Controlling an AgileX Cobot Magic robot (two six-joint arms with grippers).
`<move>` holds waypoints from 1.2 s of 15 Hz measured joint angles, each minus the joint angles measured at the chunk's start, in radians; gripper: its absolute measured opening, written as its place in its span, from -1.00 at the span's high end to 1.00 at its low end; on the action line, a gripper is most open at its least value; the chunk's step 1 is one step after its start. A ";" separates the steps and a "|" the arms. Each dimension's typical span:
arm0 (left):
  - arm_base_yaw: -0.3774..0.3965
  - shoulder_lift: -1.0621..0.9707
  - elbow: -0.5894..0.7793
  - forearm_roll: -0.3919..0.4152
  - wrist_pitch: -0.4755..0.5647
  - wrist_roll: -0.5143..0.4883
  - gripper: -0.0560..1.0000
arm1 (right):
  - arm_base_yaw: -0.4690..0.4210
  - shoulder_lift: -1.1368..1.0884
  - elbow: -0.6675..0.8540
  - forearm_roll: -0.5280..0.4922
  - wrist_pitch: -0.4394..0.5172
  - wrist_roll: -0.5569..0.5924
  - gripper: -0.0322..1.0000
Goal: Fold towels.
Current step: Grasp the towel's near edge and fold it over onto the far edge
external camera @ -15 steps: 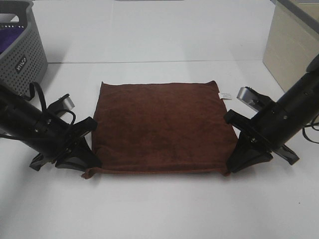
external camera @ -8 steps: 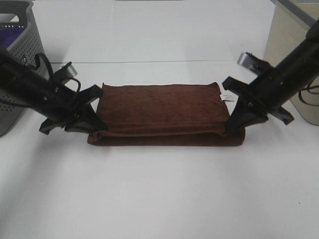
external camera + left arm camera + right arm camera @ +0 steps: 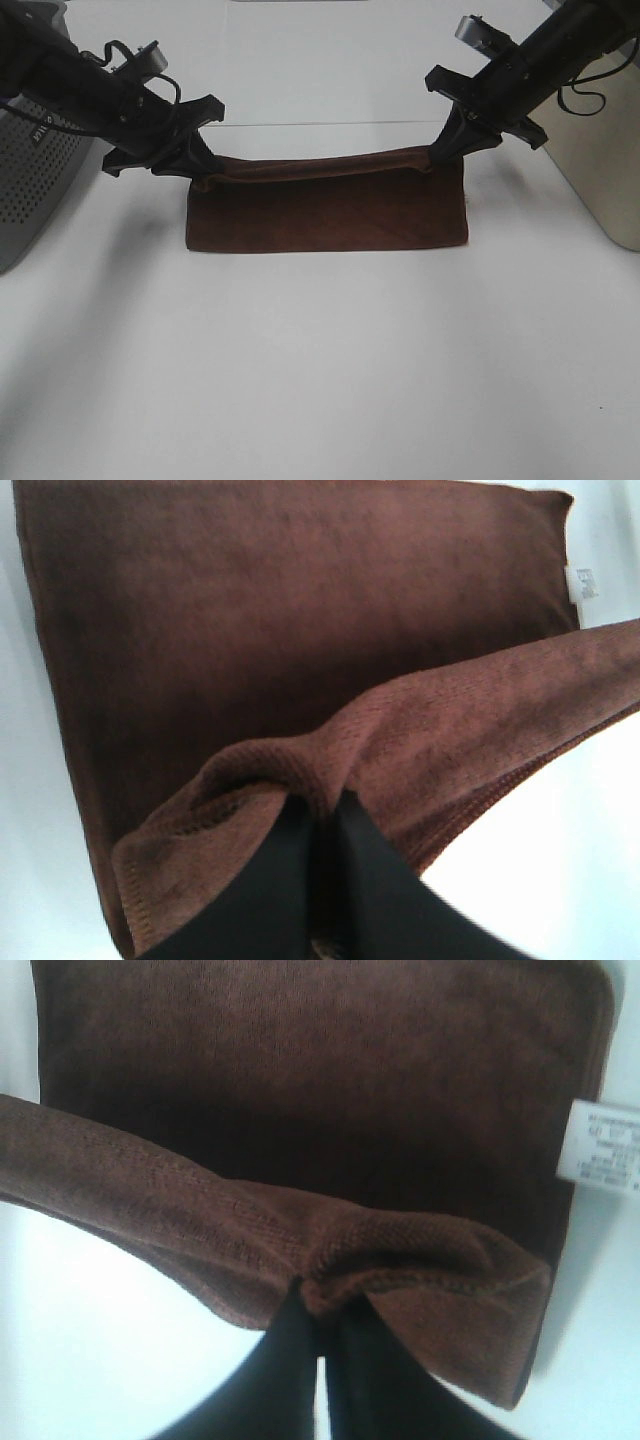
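A white tabletop (image 3: 320, 380) fills the scene, with a grey perforated basket (image 3: 35, 190) at its far left and a beige cabinet side (image 3: 600, 160) at the far right. The left gripper (image 3: 197, 172) has its fingers (image 3: 265, 890) pressed together on one corner of the dark reddish-brown towel (image 3: 330, 215) — the hem bunches over the fingertips in the wrist view. The right gripper (image 3: 441, 156) pinches the matching corner at the other end, its fingers (image 3: 375, 1380) closed with only a sliver between them. Both arms slant down and inward from the upper outer sides of the high view. The held edge hangs raised between the grippers, sagging slightly in the middle — the rest drapes toward the camera to a fold line resting on the table. The white label tag (image 3: 607, 1145) sits at an edge of the flat lower layer, near the right gripper. A wide stretch of white table lies in front of the fold.
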 joint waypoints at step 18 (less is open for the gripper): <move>-0.065 0.214 -0.206 -0.001 -0.151 0.004 -0.78 | -0.003 0.204 -0.153 -0.029 -0.126 0.002 -0.54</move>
